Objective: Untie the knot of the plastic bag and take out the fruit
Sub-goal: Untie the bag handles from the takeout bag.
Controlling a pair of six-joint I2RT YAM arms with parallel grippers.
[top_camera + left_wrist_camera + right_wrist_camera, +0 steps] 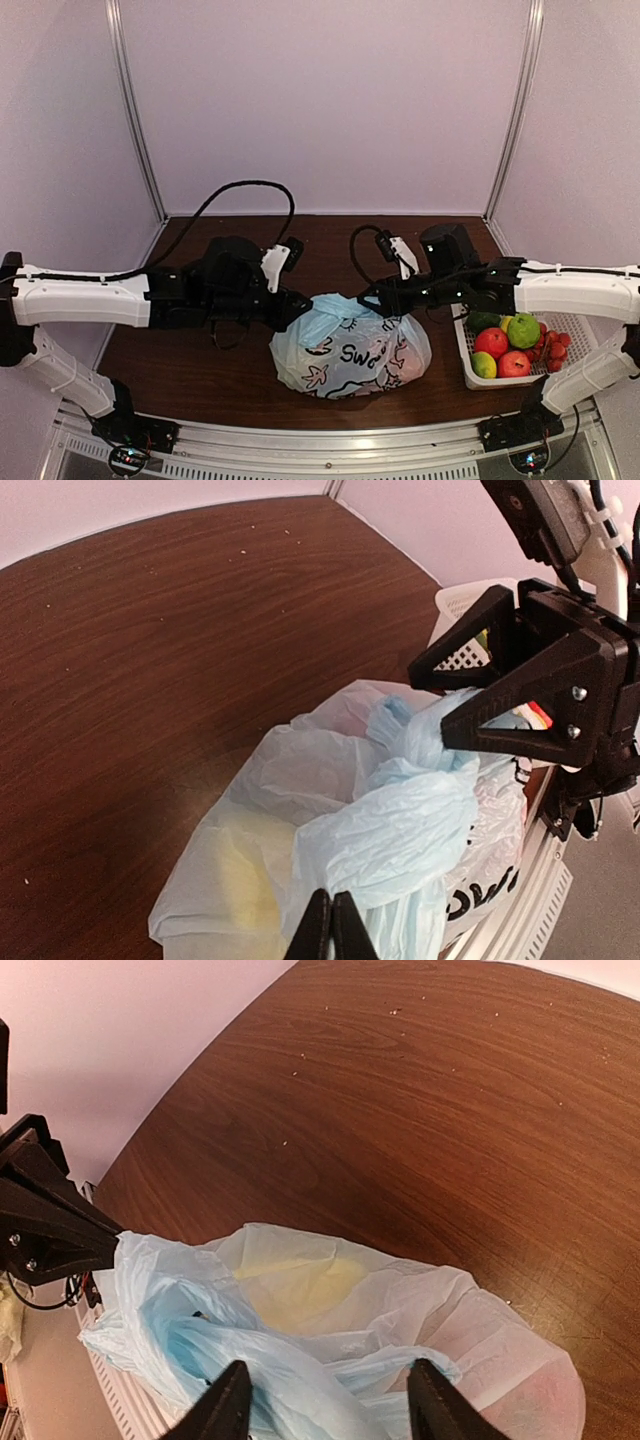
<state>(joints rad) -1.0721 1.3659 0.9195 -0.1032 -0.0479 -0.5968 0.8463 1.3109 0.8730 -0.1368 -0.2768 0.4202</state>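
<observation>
Plastic bag (345,355) sits near the front edge of the dark wood table (190,370), between the two arms. Light blue, translucent, black cartoon print facing the camera.

Fruit (240,875) is inside the bag, showing only as dim yellow and pinkish patches through the plastic; kind not readable.

Bag top is gathered into the knot (418,738), a twisted, bunched lump of blue film.

Left gripper (331,925): jaws clenched on a fold of the bag's film at its left upper side. The right wrist view shows that corner drawn to a point at the tips.

Right gripper (372,298): at the bag's right upper side, jaws parted and straddling the twisted plastic. Whether either pad presses on it, cannot tell.

White mesh basket (463,352) stands right of the bag, just apart from it, under the right arm. It holds red apples (491,342), a green apple (523,330) and a small red cherry-like cluster (553,350).
</observation>
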